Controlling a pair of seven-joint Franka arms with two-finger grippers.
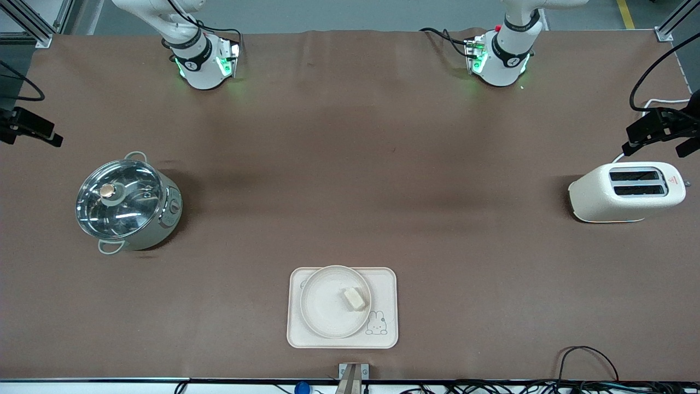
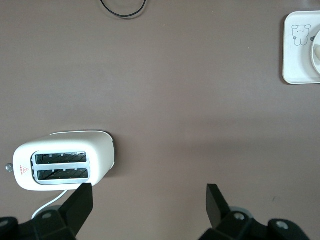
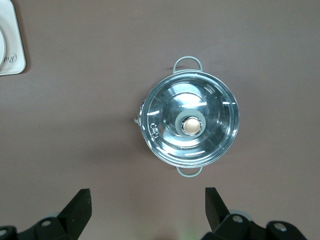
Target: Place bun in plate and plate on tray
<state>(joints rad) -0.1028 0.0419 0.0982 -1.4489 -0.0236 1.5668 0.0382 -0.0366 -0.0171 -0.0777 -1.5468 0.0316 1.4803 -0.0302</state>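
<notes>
We see a wide matte brown table (image 1: 350,164) with a grey floor past the arms' bases, and on it, well apart from both sets of jaws, the smooth oblong bun (image 1: 354,299) lies in the round shallow plate (image 1: 322,306), which sits on the flat rounded tray (image 1: 385,334) near the front camera. Our left gripper (image 2: 149,202) hangs with jaws wide over bare table just beside the glossy white toaster (image 2: 65,160), and our right gripper (image 3: 148,205) hangs with jaws wide near the shiny glass-lidded pot (image 3: 190,125). Both arms wait raised; in the front view their grippers are cut off, and each wrist view shows a tray corner.
</notes>
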